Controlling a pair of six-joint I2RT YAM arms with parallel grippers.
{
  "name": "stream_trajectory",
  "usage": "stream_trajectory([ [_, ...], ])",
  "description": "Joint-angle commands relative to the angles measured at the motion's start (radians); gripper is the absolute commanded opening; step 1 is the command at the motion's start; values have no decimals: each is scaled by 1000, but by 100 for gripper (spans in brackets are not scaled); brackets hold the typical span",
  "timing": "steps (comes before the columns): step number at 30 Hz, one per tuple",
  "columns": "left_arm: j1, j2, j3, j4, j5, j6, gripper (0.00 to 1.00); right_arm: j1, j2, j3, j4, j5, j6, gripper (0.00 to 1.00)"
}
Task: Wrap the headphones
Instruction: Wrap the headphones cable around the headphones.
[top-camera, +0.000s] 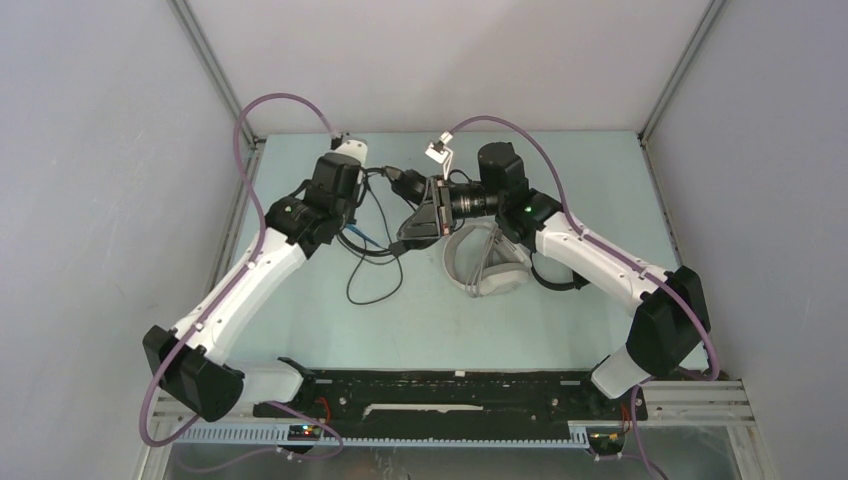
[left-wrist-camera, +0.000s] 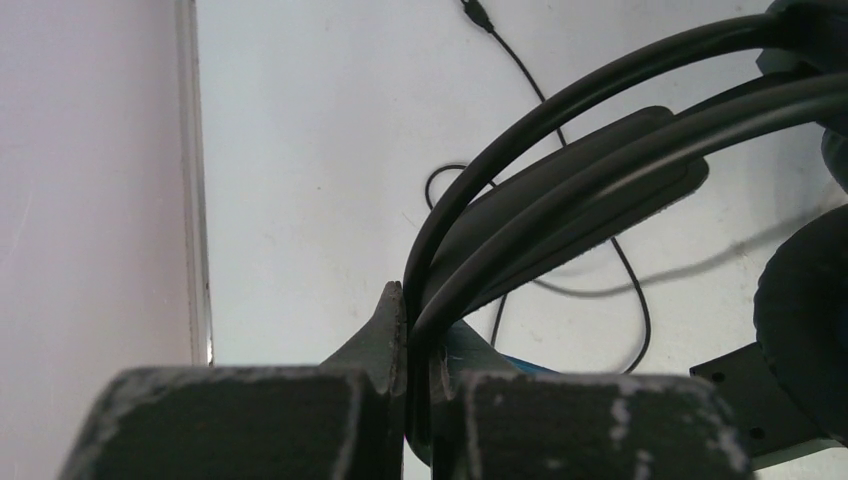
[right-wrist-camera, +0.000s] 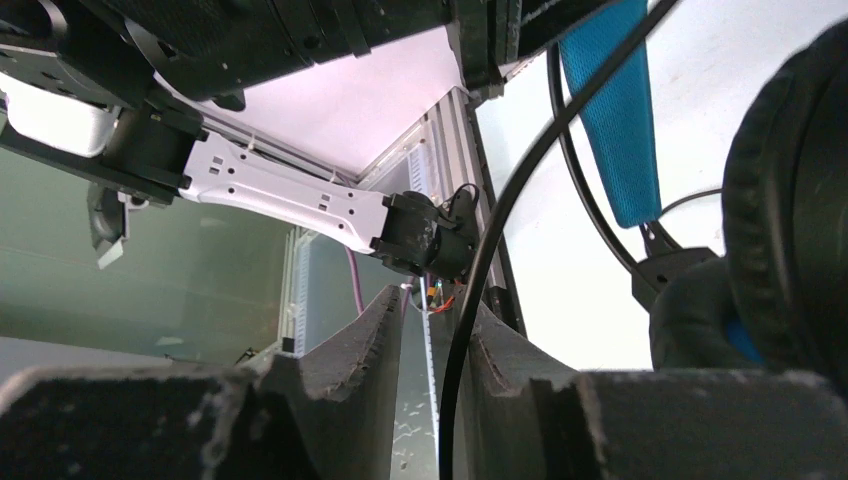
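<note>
- Looking down from the top external view: the left gripper (top-camera: 392, 180) and the right gripper (top-camera: 415, 222) meet over the far middle of the pale, smooth bench (top-camera: 560, 330); the black headphones (top-camera: 372, 236) sit between and under them, largely hidden by the arms; their thin cable (top-camera: 375, 285) trails in loose loops toward the near side; the white-grey headphones (top-camera: 487, 262), a rounded band with pale cups, lie just right of the right gripper, partly under the right arm.
- Left wrist view: the left gripper (left-wrist-camera: 418, 335) is clamped together on the headband (left-wrist-camera: 560, 190), two slim glossy black hoops with a flat matte pad between them; the band arches up and right from the worn, scuffed fingers; a round, soft-looking ear cup (left-wrist-camera: 805, 320) fills the right edge; the cable (left-wrist-camera: 640, 310) curls on the bench (left-wrist-camera: 320, 150) beneath.
- Right wrist view: the right gripper (right-wrist-camera: 435, 305) stands apart, its ribbed dark fingers not pinching; the thin cable (right-wrist-camera: 500, 220) runs down through the gap, close to the right-hand finger; a blue fabric strip (right-wrist-camera: 610, 110) of the headband hangs just beyond; a padded black ear cup (right-wrist-camera: 790, 190) is at the right.
</note>
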Motion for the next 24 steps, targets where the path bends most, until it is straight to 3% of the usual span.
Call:
stream_trajectory([
  [1,25,-69,83,76,-68,-64,0,7,-4,61,-8,7,-84,29],
  [10,49,-94,75,134,-77,-105,0,31,42,76,-40,23,-120,30],
  [17,86,-119,93,132,-3,-200,0,84,31,52,-58,231,-319,28],
  [24,127,-110,176,10,-4,-218,0,125,-116,-197,252,406,-420,37],
])
